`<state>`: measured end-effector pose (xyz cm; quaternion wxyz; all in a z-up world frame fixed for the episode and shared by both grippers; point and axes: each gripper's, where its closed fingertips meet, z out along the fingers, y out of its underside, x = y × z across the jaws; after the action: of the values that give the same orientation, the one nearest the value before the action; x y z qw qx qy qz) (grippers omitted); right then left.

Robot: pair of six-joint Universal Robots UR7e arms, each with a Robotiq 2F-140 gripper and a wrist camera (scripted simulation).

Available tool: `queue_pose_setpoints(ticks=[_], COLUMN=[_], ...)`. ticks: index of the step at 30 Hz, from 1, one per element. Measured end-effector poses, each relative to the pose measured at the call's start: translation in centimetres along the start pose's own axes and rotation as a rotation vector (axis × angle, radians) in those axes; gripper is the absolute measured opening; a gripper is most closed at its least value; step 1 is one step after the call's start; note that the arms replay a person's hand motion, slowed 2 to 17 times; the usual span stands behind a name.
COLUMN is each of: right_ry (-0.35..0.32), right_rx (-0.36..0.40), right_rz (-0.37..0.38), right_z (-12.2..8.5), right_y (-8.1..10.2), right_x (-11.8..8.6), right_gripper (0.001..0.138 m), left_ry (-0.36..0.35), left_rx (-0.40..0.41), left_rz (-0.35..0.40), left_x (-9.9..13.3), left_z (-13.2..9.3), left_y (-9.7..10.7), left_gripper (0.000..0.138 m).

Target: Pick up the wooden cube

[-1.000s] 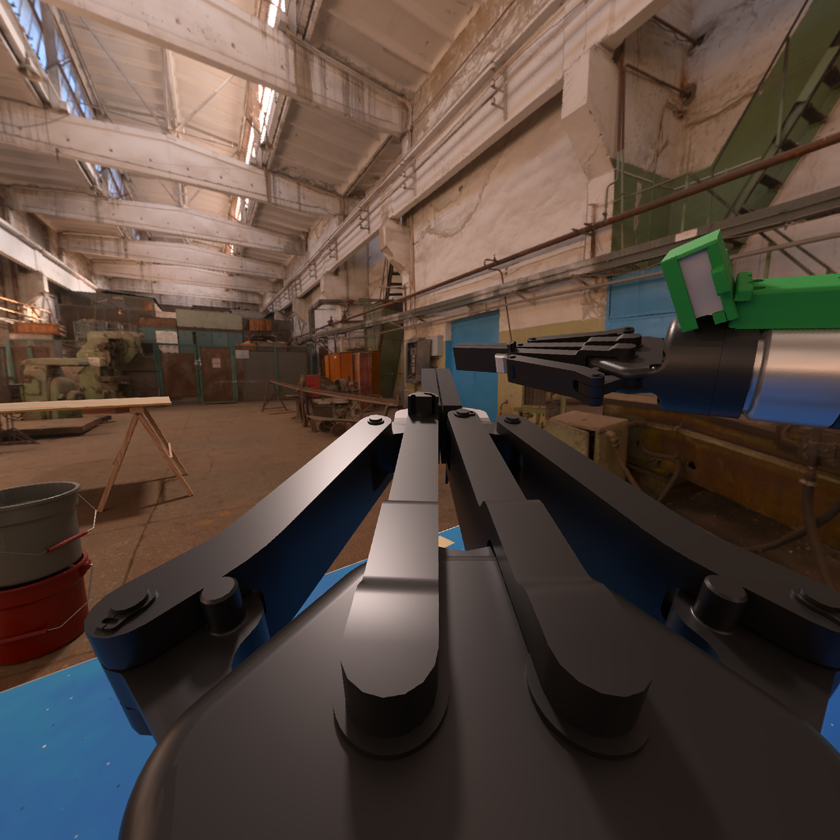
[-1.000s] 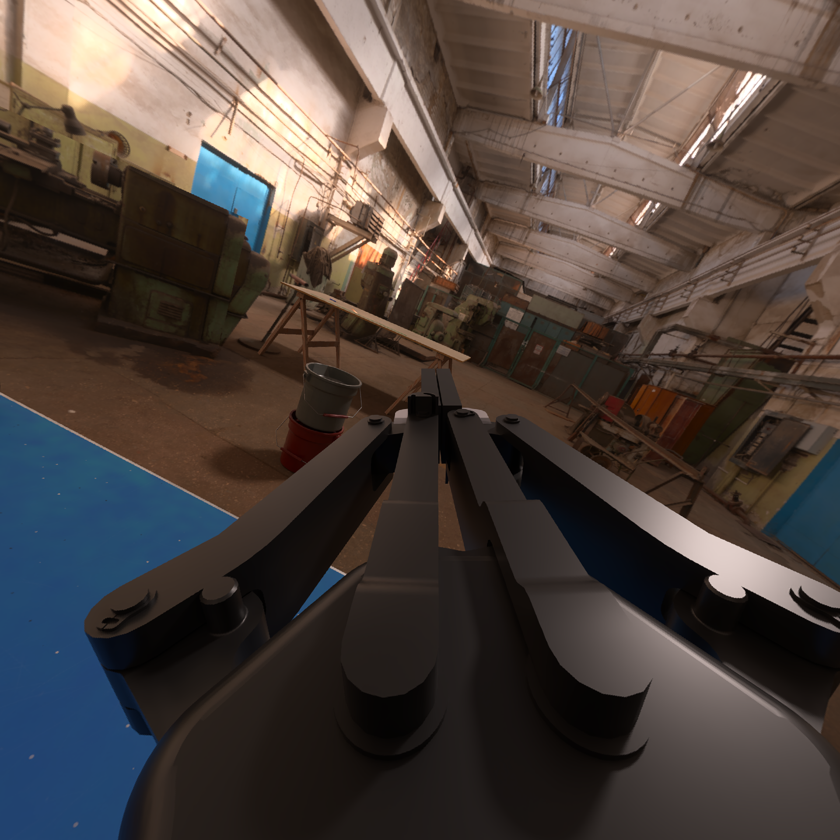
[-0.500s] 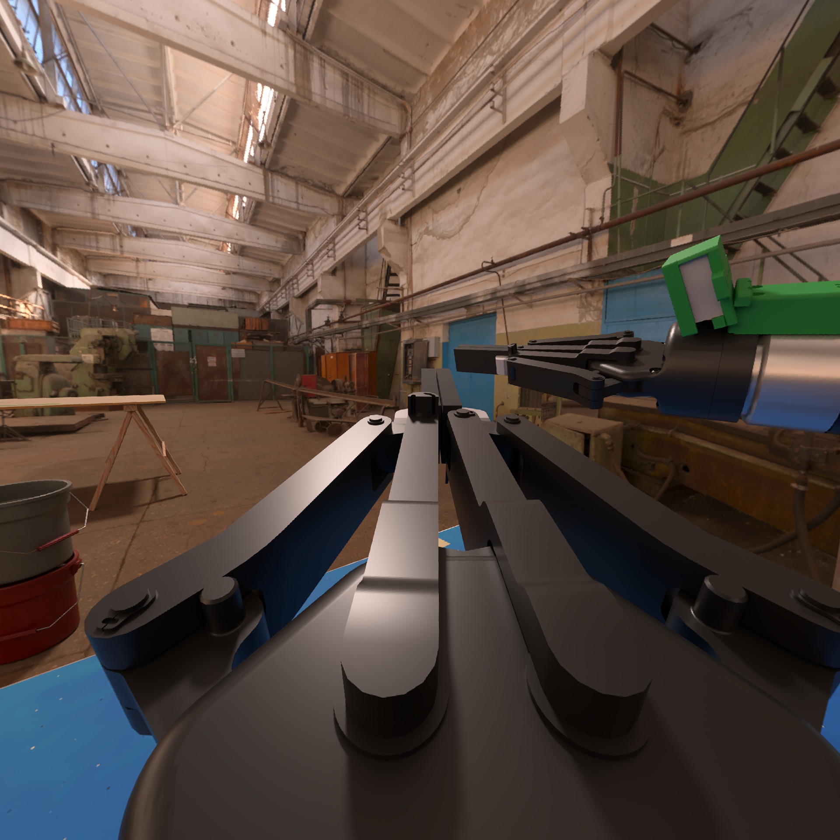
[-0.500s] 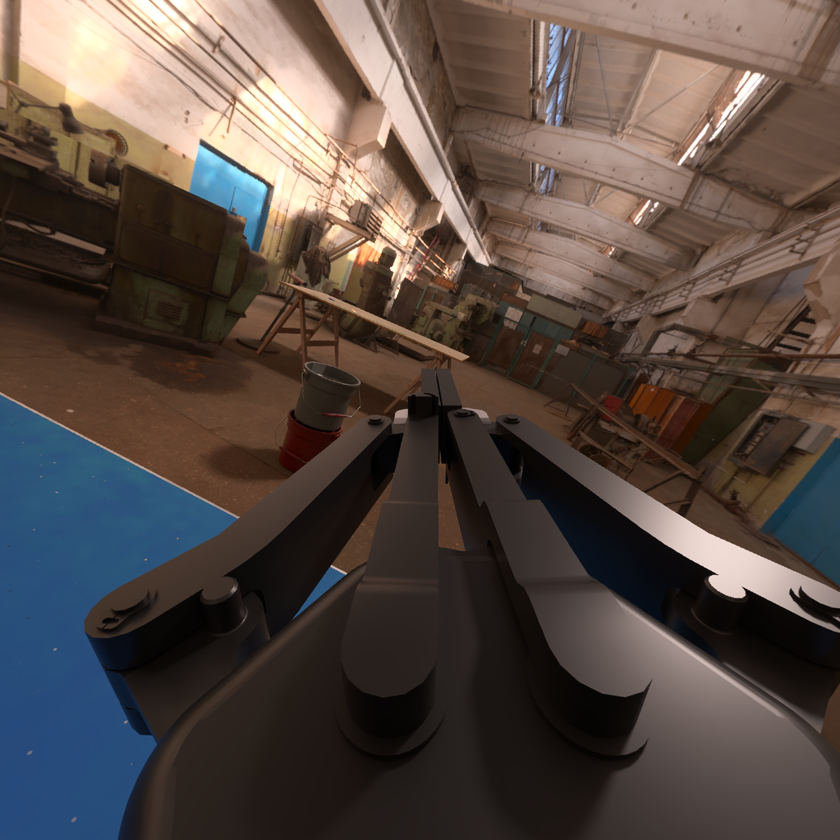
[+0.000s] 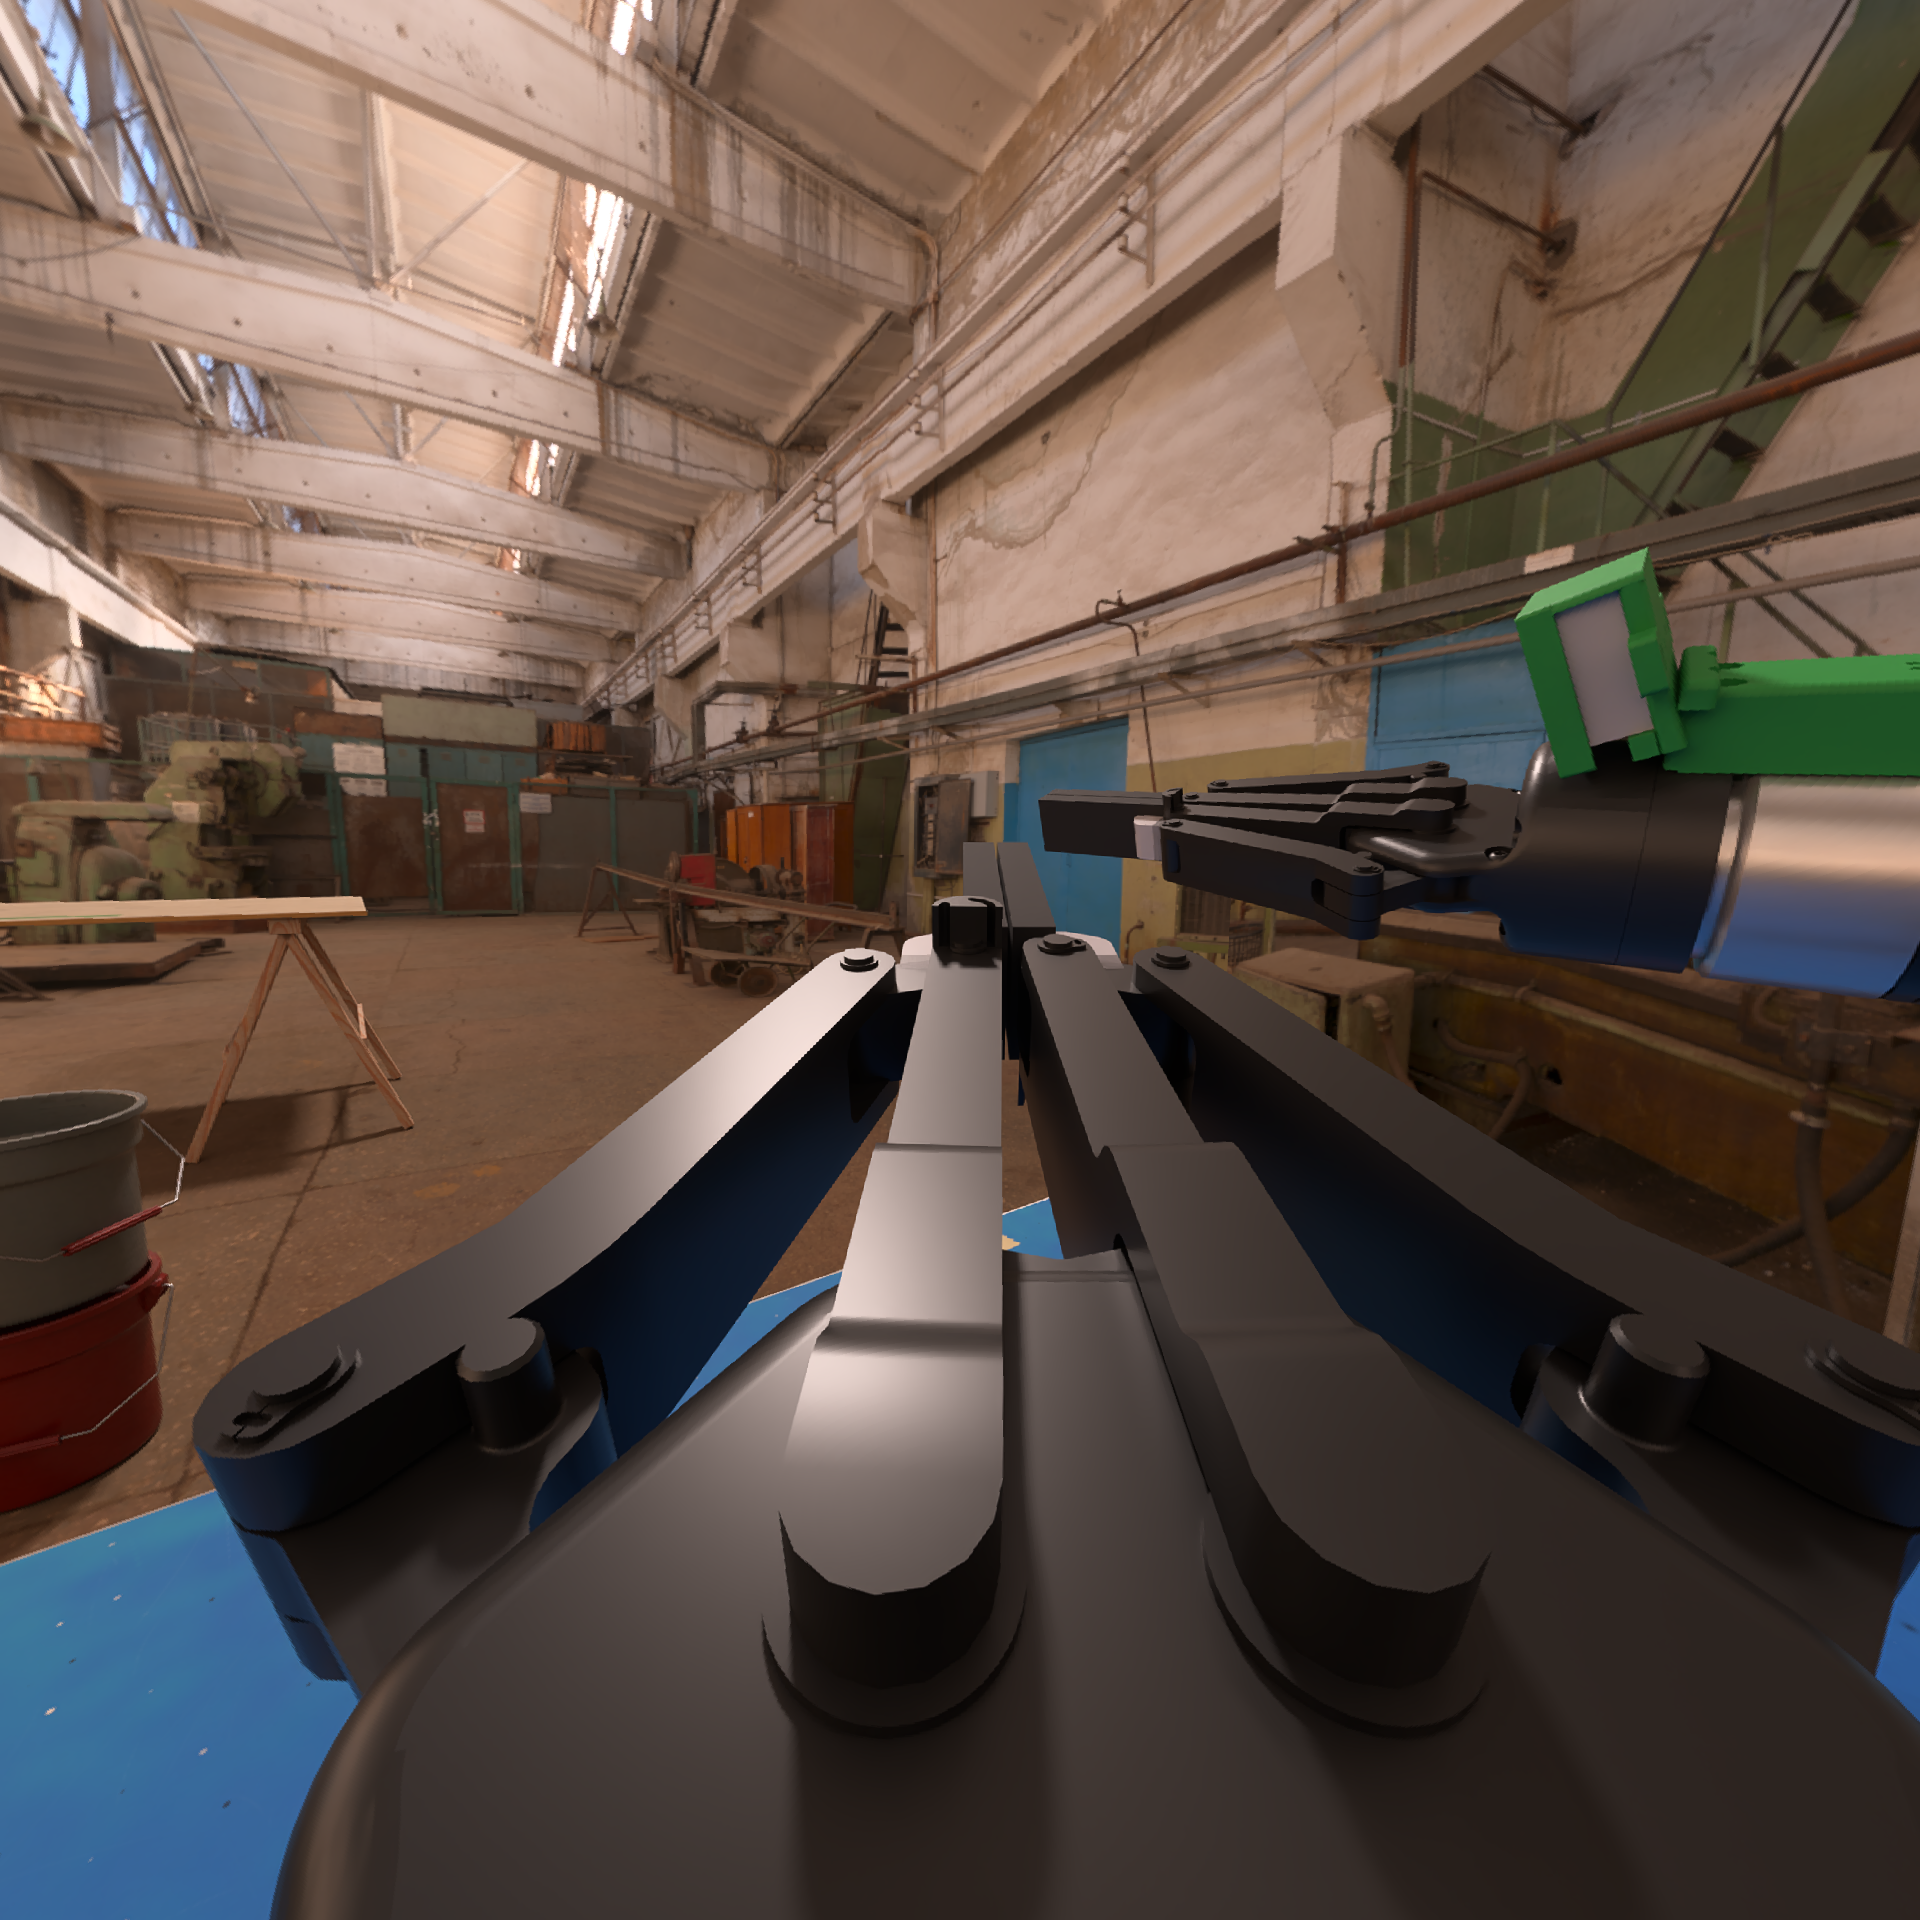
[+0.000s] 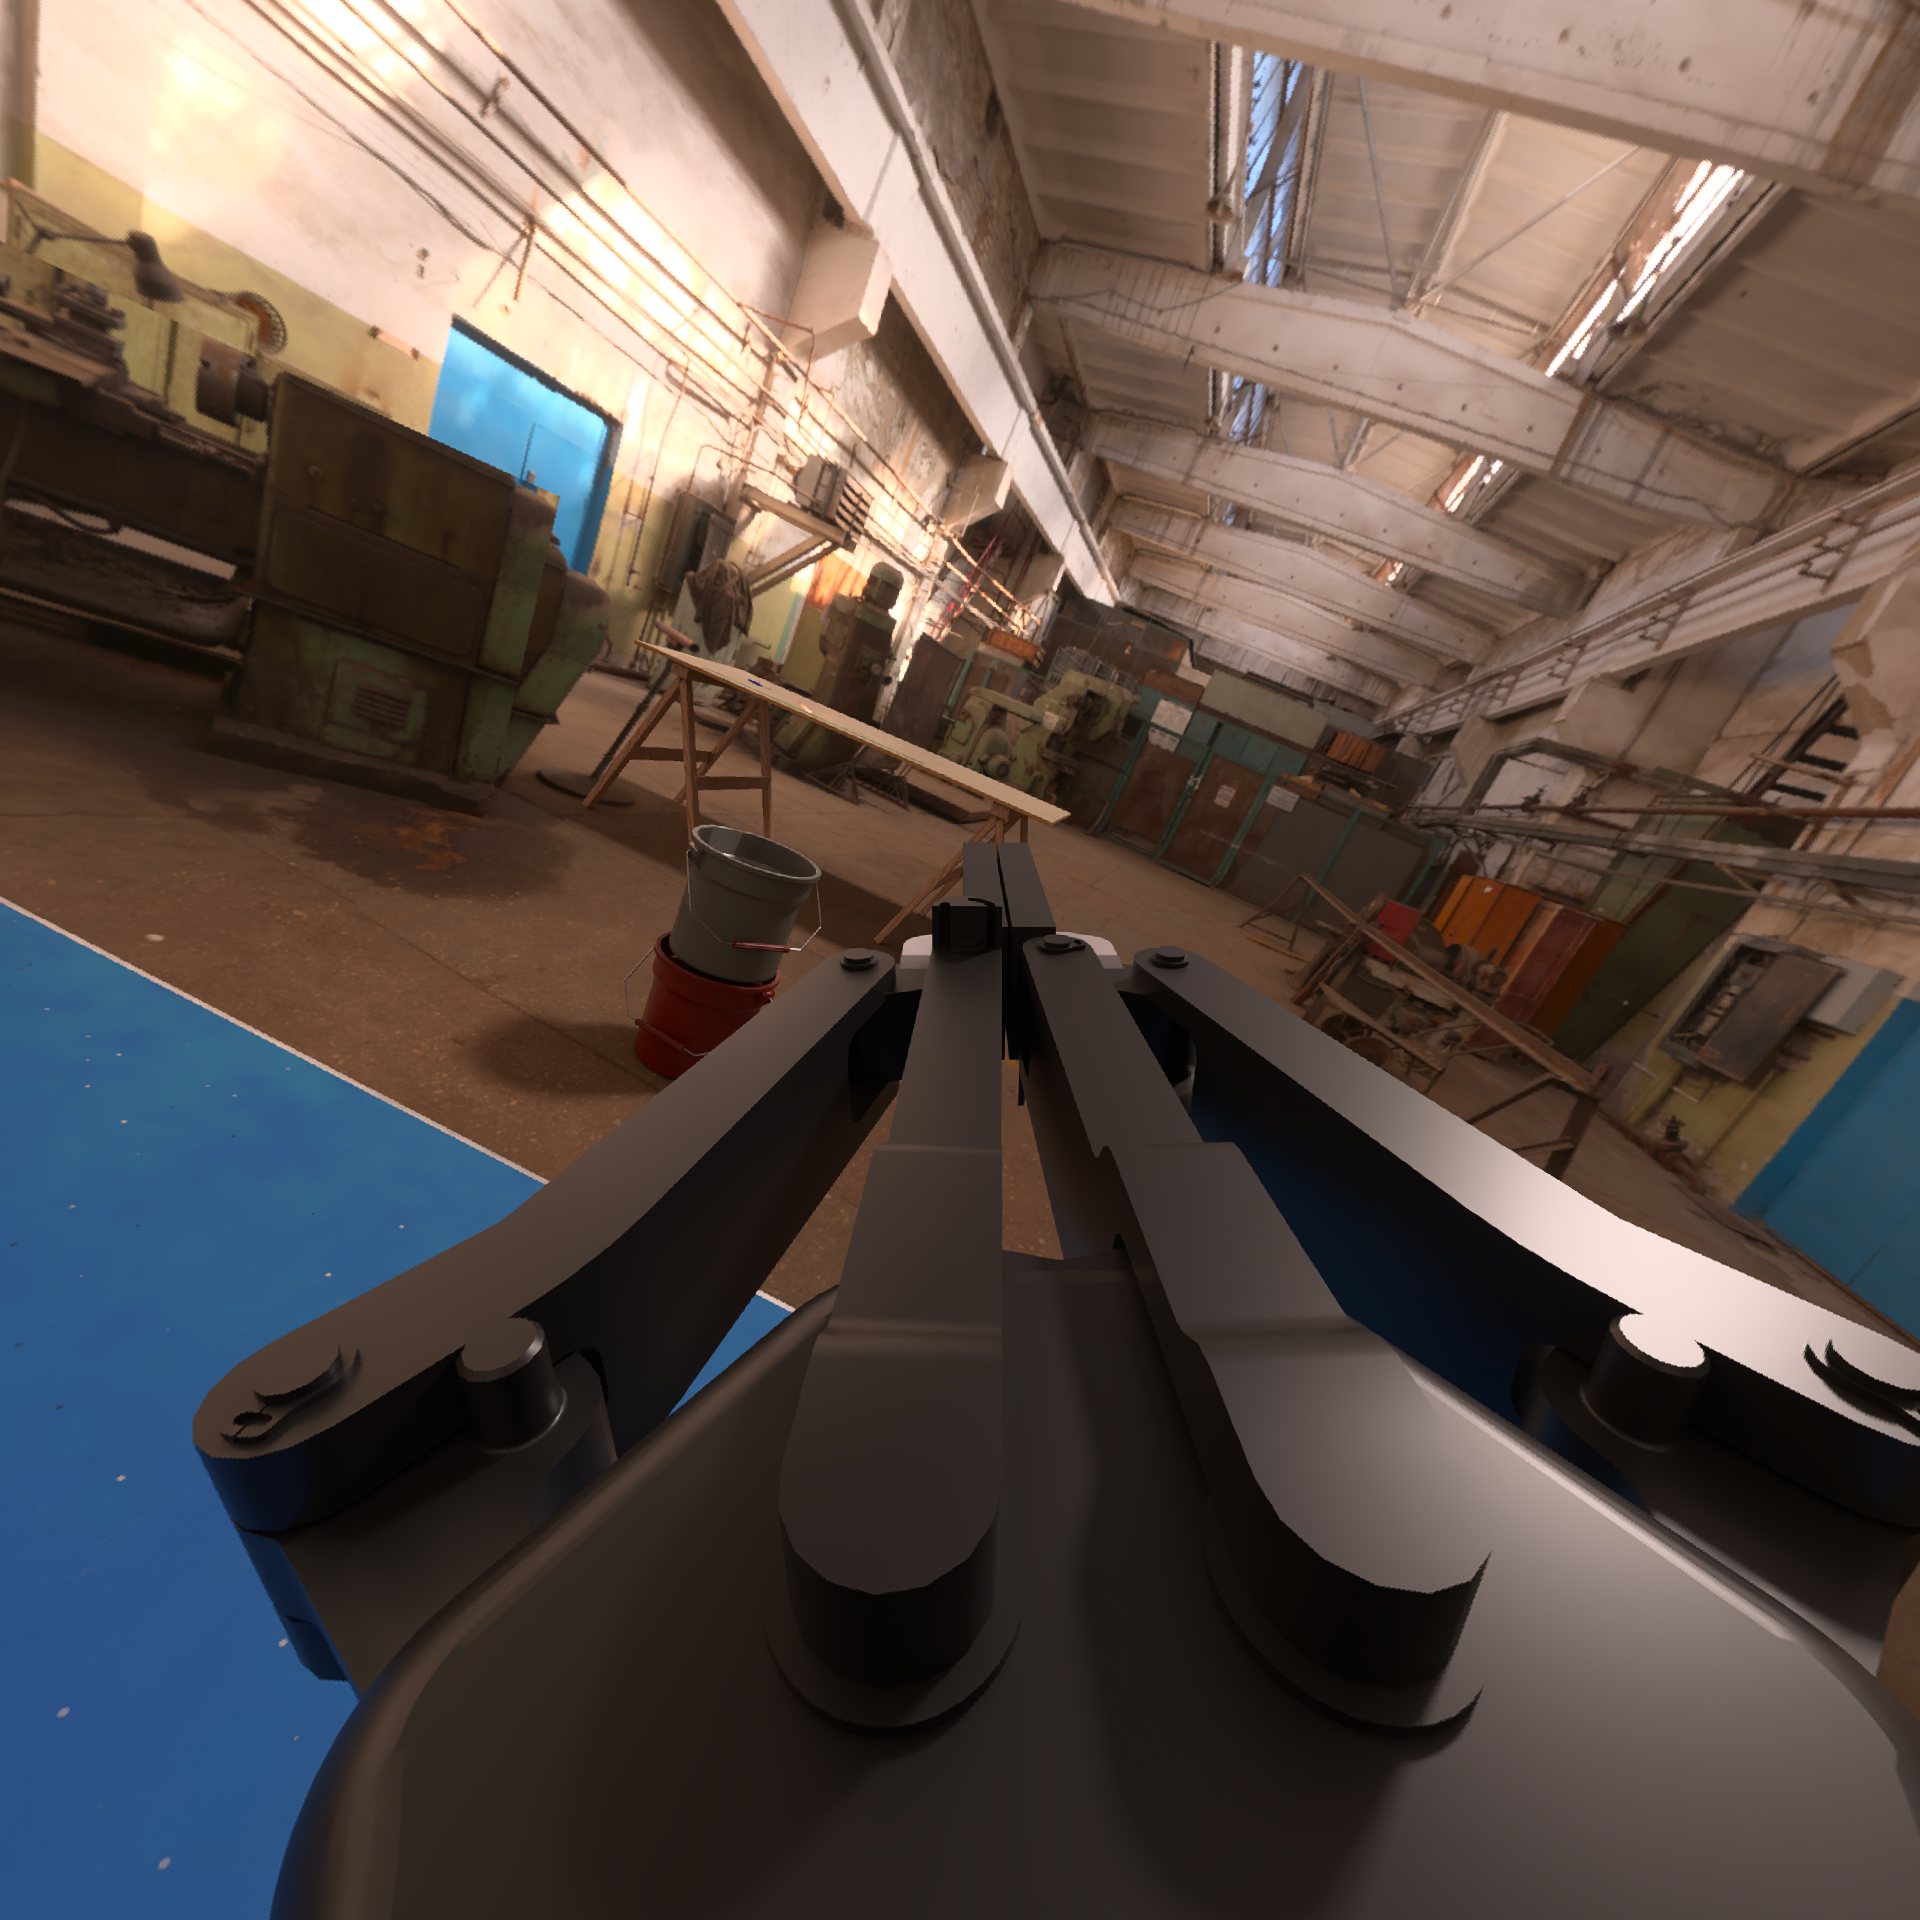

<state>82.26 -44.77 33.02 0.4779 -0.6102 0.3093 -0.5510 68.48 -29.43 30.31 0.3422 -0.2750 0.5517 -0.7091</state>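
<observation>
You're basically at the very start here, nothing's been approached yet as far as I can judge. Your left gripper has its fingers pressed together with nothing between them, and it's aimed out level across the workshop rather than down at the blue table. Same story for the right gripper: fingers closed flat against each other, empty, pointing off toward the stacked grey and red buckets and the plank on sawhorses. In the left wrist view you can also see the right gripper from the side, hanging in the air off to the right with a green block-shaped mount on its wrist. The wooden cube isn't clearly in either view. There's a tiny tan speck at the table's far edge just beside the left fingers, but it's too small to call. So the next move, I'd say, calls for tipping one wrist down until you actually have the cube in sight, spreading those fingers, and only then dropping in around it. As for writing: a few pale notices are stuck on the far doors, too small to read, and I can't spot any brand marks on the grippers or buckets.
</observation>
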Motion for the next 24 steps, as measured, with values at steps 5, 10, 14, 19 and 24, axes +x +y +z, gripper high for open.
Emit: queue_pose_setpoints(ticks=[5,10,14,19,24], right_ry=[0.001,0.002,0.002,0.002,0.002], right_rx=[-0.001,-0.001,-0.002,-0.002,-0.002], right_rz=[0.0,0.0,0.0,0.001,0.001], right_z=[-0.06,-0.11,-0.15,-0.2,-0.26], right_y=[0.04,0.08,0.12,0.16,0.19], right_x=[0.07,0.13,0.18,0.23,0.29], right_gripper=[0.001,0.001,0.001,0.001,0.001], left_ry=[0.002,0.004,0.005,0.006,0.007], left_rx=[0.0,0.0,-0.001,-0.001,-0.002], left_rz=[-0.004,-0.007,-0.009,-0.011,-0.014], left_x=[0.02,0.04,0.05,0.07,0.08], left_z=[0.01,0.03,0.04,0.06,0.07], left_y=[0.01,0.04,0.06,0.08,0.11], left_gripper=[0.001,0.001,0.001,0.001,0.001])
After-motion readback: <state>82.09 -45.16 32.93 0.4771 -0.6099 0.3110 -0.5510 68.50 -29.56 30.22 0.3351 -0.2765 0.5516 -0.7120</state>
